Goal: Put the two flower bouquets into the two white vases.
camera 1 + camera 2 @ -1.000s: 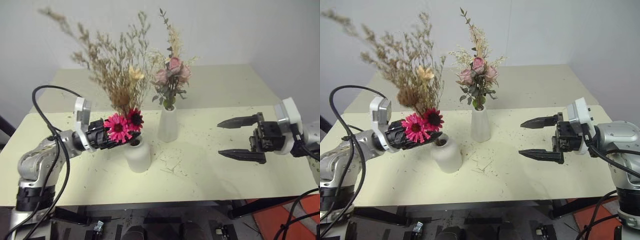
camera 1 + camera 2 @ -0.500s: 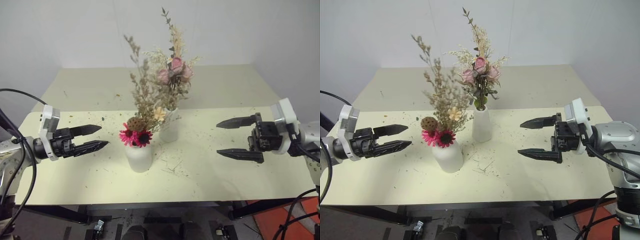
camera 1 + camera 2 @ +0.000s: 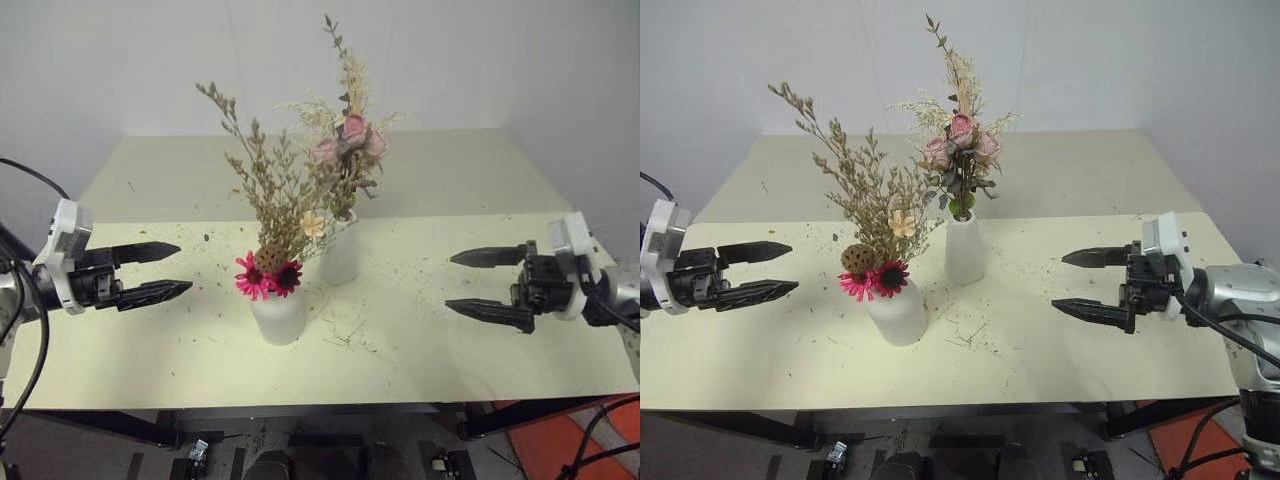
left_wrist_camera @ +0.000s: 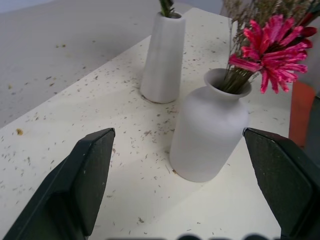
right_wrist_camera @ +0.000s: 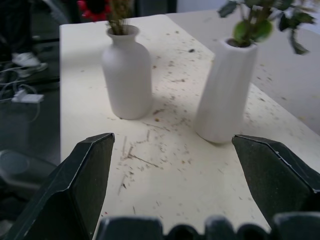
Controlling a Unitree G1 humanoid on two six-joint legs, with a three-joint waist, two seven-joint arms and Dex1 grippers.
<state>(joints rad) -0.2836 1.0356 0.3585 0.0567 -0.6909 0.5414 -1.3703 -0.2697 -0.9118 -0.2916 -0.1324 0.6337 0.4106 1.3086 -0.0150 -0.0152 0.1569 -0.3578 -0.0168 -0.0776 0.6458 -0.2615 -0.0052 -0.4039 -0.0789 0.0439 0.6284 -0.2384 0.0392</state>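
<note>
Daisy bouquet stood in round vase, rose bouquet in tall vase. Left end effector and right end effector released, empty, flanking vases over bench.

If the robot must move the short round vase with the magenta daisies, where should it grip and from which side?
Probably best to grip the short round vase around its wide body, below the narrow neck, coming level from the robot's left with the open left gripper. The magenta daisies and dried grasses overhang the mouth, so a grip from above would crush them. The tall vase stands behind it on the right.
</note>
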